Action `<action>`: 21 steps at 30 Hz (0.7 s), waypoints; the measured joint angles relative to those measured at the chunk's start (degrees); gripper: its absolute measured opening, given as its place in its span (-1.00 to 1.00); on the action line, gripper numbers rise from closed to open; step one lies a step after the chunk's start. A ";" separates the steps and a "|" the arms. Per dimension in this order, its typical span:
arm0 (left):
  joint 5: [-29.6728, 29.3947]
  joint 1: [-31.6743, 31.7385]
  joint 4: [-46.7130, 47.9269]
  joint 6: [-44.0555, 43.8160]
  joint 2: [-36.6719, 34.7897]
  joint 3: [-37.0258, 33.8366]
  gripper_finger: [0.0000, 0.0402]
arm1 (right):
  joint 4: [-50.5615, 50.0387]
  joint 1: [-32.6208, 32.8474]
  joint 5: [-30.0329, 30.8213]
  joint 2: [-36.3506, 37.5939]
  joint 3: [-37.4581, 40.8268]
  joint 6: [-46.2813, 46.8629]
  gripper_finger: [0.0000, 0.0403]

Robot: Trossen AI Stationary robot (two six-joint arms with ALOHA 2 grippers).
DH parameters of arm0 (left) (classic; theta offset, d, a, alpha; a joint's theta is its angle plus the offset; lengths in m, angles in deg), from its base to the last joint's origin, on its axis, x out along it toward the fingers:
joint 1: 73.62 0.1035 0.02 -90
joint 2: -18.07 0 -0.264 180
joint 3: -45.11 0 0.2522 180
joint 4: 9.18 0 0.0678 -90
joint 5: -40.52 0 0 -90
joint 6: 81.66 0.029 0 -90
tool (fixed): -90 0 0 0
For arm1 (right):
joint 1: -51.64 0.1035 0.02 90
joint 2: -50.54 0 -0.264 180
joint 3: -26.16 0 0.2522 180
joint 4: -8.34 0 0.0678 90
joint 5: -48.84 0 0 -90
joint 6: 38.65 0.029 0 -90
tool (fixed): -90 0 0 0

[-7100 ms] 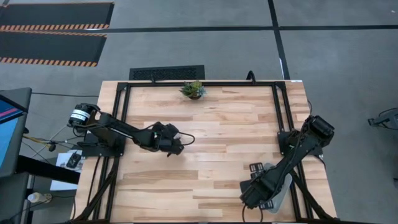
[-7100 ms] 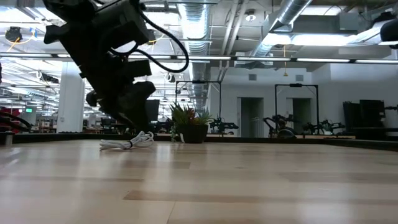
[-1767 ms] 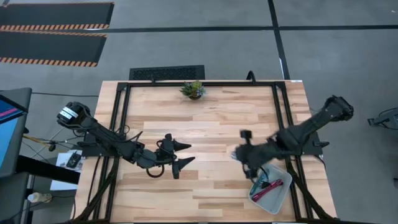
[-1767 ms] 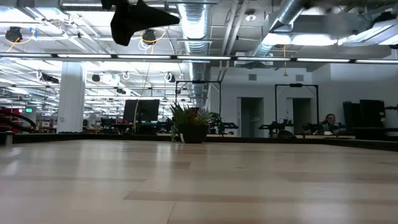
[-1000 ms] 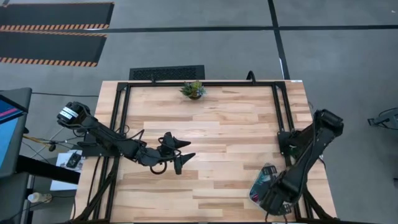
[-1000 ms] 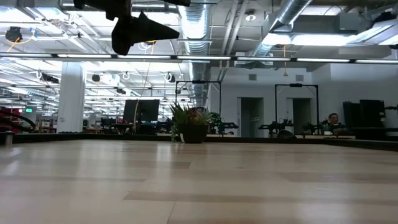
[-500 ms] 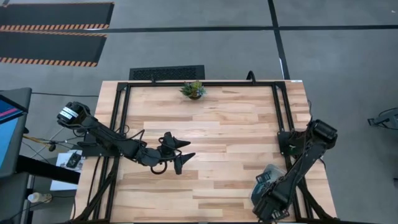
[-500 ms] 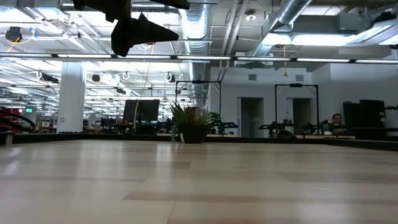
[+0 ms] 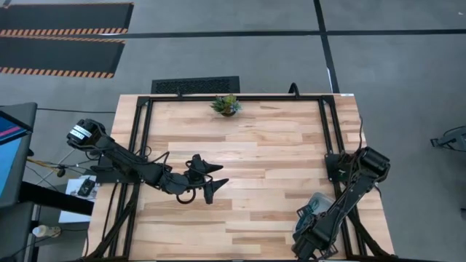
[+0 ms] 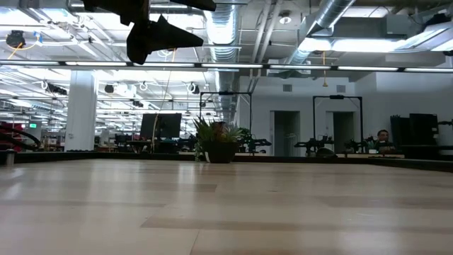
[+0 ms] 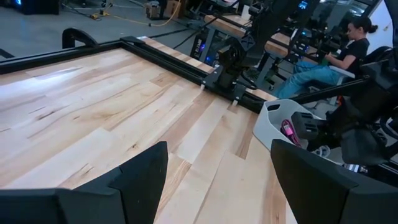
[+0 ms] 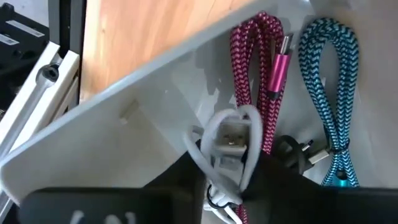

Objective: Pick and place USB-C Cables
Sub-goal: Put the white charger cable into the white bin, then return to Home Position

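Note:
My right gripper (image 12: pixel 227 167) is down inside the pale grey tray (image 12: pixel 143 124) at the table's near right corner (image 9: pixel 314 204), shut on the white USB-C cable (image 12: pixel 231 138). In the tray beside it lie the maroon cable (image 12: pixel 254 74), the teal cable (image 12: pixel 329 93) and the black cable (image 12: pixel 292 150). The left wrist view shows the tray (image 11: pixel 273 115) with the maroon cable (image 11: pixel 287 129). My left gripper (image 9: pixel 218 175) hangs open in the air over the table's left middle, holding nothing; one of its fingers (image 10: pixel 166 34) shows high in the low view. My right gripper pinches the white cable's coiled bundle between its two fingers, with a loop and a silver connector (image 12: pixel 231 142) sticking out past the fingertips. The fingers come from above, pointing down into the tray. Whether the bundle rests on the tray floor, I cannot tell.
A small potted plant (image 9: pixel 226 105) stands at the table's far edge. Black frame rails (image 9: pixel 145 131) run along the table's sides. Bare wood (image 9: pixel 262 160) lies between the two arms. A seated person (image 11: pixel 348 43) shows beyond the table.
My right arm has folded lower over the tray, and its gripper has crept a little toward the table's near edge.

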 joint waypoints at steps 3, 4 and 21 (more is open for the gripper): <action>0.20 0.00 0.03 0.06 0.00 0.00 0.37 | -0.09 -0.06 0.05 0.00 0.00 0.17 -0.30; 0.30 0.00 0.03 0.06 0.00 0.00 0.37 | -0.08 -0.10 0.03 0.00 0.00 0.63 -0.22; 4.02 1.01 4.94 0.11 -10.86 0.00 0.37 | -12.02 -6.95 9.16 17.34 -6.70 10.33 0.27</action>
